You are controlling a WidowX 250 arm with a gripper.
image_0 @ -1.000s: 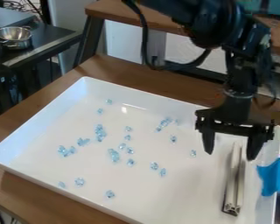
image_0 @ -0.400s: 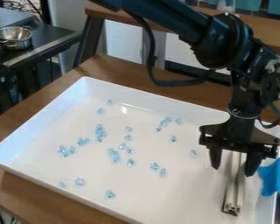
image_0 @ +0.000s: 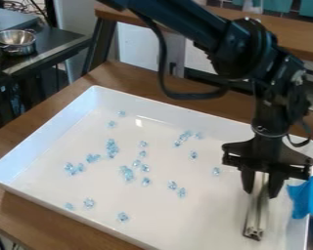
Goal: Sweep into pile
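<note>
Black two-finger gripper (image_0: 260, 193), narrowed onto upper end of slotted metal bar (image_0: 257, 215); bar in white rectangular tray (image_0: 191, 222), long side facing scattered pale-blue crystals (image_0: 127, 174), camera-left.

One tray (image_0: 64, 122), one bar (image_0: 257, 215), one bowl (image_0: 15, 43), twenty-plus crystals (image_0: 127, 174)

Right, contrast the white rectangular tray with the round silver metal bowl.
The tray is white and rectangular; the bowl is silvery and round. The tray sits on the brown wooden table, holding scattered pale-blue pieces; the bowl stands on the dark counter behind. Both are open-topped with raised walls.
</note>
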